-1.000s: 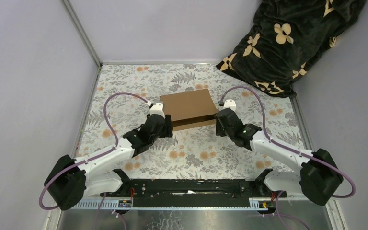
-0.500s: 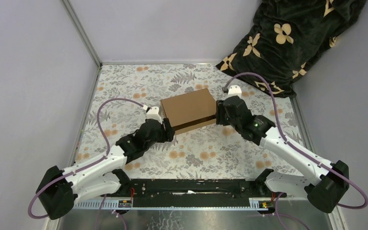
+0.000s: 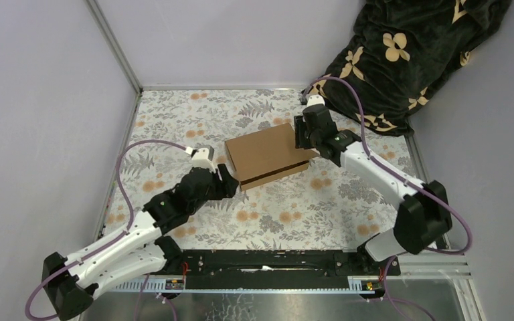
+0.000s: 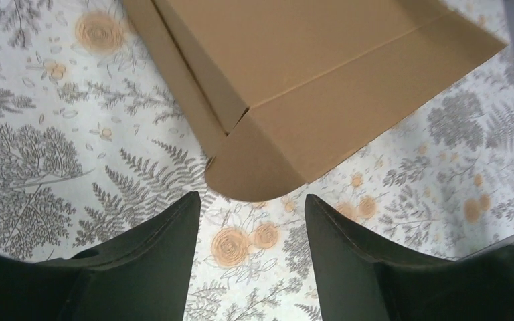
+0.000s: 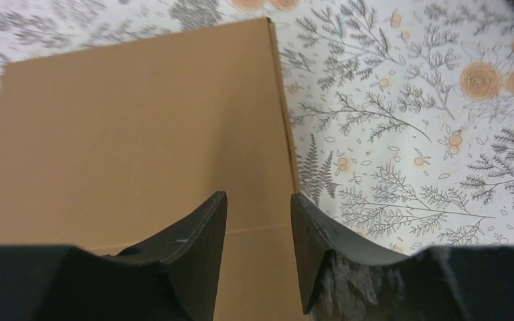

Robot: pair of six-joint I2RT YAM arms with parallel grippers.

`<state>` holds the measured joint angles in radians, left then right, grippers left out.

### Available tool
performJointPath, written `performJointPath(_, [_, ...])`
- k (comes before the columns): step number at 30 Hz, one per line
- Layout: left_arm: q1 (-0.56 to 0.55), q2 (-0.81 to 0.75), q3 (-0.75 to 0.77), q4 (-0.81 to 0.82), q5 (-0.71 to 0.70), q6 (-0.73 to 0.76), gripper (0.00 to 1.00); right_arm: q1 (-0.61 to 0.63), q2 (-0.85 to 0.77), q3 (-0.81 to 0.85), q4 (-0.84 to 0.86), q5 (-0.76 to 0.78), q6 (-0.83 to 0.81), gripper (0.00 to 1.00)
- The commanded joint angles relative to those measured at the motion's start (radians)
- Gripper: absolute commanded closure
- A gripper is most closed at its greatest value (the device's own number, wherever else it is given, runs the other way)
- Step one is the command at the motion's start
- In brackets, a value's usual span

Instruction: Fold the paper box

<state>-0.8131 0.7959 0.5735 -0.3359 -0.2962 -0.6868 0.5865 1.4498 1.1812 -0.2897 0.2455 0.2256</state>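
The counter, covered in a cloth printed with ferns and orange flowers, stretches out ahead of both tools. A dark blanket with pale flower shapes is heaped in the corner beyond and to the right of the right tool. The paper box lies on the counter between the two tools, its lid down but a dark gap showing along its near side.

The left tool is held up, just short of the box's near left corner. Its jaws stand apart with nothing between them, and a rounded flap of the box points at the gap without reaching it. The right tool hangs over the box's far right corner, jaws also apart and empty, brown lid showing between the fingers. Whether they touch the lid cannot be told.
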Motion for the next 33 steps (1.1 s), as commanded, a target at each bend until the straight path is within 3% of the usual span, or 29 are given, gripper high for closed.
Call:
performJointPath(1, [-0.009,0.012,0.112,-0.021,-0.054,0.014,0.34,-0.064,0.07,-0.022,0.078,-0.121,-0.044,0.53])
performJointPath(10, [-0.007,0.283,0.232,0.123,-0.044,0.075,0.3,-0.069,0.168,-0.161,0.139,-0.186,-0.02,0.57])
performJointPath(20, [0.006,0.439,0.081,0.247,-0.057,0.036,0.3,-0.069,0.144,-0.232,0.142,-0.158,-0.015,0.58])
performJointPath(27, [0.082,0.607,0.088,0.294,-0.007,0.04,0.3,-0.068,0.062,-0.232,0.089,-0.171,-0.004,0.58])
performJointPath(33, [0.09,0.554,0.131,0.251,0.023,0.055,0.31,-0.068,-0.013,-0.226,0.062,-0.166,-0.017,0.57])
